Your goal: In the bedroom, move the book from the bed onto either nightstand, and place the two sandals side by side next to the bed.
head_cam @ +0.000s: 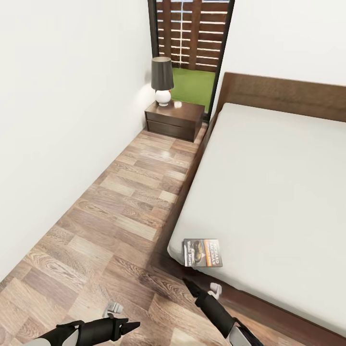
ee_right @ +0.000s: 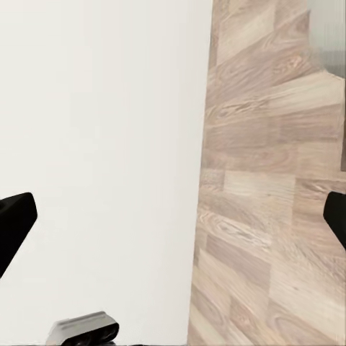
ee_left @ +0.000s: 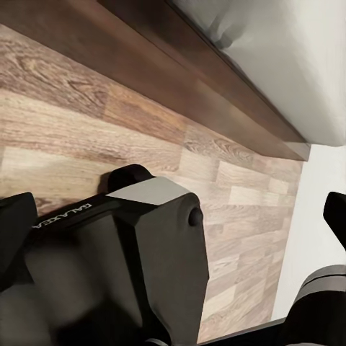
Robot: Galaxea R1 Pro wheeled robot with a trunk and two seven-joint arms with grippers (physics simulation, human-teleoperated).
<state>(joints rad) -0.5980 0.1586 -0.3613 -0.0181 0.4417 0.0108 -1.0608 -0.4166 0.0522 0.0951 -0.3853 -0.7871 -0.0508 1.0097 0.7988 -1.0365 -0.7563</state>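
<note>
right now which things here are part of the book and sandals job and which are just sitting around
Part of the job:
- book, lying at the near corner of the bed
- nightstand, by the window at the head of the bed

Just sitting around:
- lamp on the nightstand
- small white object beside the lamp

No sandals visible here.

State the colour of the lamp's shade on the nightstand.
Dark grey shade, white round base; clearest in head view.
</note>
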